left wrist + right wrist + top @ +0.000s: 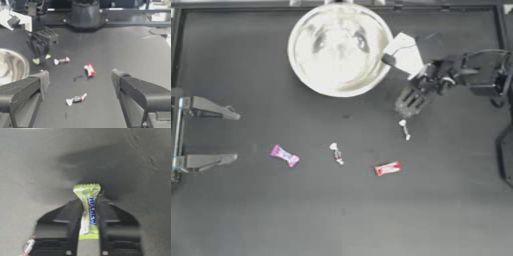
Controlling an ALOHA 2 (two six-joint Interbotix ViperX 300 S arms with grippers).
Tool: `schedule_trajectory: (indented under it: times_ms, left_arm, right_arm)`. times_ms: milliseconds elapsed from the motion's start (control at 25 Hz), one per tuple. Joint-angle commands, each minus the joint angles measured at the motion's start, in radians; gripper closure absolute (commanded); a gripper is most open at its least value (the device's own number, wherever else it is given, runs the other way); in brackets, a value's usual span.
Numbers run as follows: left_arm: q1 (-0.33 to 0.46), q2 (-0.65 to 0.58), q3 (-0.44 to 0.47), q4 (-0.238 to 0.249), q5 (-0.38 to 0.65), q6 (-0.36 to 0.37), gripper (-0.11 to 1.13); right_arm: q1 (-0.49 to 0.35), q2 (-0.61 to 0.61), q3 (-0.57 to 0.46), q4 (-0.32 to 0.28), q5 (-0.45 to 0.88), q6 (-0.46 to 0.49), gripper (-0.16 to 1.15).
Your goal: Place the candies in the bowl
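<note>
The shiny white bowl (338,47) stands at the back middle of the table, and its rim (10,66) shows in the left wrist view. My right gripper (410,102) hangs just right of the bowl, shut on the yellow-green candy (87,210), which sticks out past the fingertips (36,60). On the table lie a pink-purple candy (284,155), a thin white candy (336,153), a second white one (404,129) and a red one (388,168). My left gripper (211,135) is parked open at the left edge.
A white paper tag (405,52) on the right arm overlaps the bowl's right rim. The table's raised frame (338,7) runs along the back. Bare dark tabletop fills the front third.
</note>
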Motion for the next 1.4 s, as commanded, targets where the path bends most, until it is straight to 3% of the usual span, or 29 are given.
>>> schedule_trajectory:
  times_ms: [40, 440, 680, 1000, 1400]
  left_arm:
    - [0.002, 0.005, -0.011, -0.002, -0.008, -0.002, -0.01]
    - [0.002, 0.005, -0.006, -0.002, -0.009, -0.005, -0.01]
    - [0.006, 0.005, -0.006, -0.005, -0.009, -0.005, -0.01]
    - [0.011, 0.005, 0.008, -0.026, -0.008, -0.005, -0.01]
    - [0.012, 0.003, 0.009, -0.029, -0.008, -0.005, -0.01]
  right_arm:
    - [0.029, -0.011, 0.0, 0.009, 0.003, 0.003, 0.7]
    - [0.048, -0.227, -0.011, -0.002, 0.0, -0.003, 0.73]
    - [0.025, -0.302, -0.092, -0.092, -0.031, -0.008, 0.73]
    - [-0.055, -0.23, -0.21, -0.198, -0.094, -0.014, 0.73]
    - [-0.089, 0.021, -0.4, -0.347, -0.109, -0.017, 0.73]
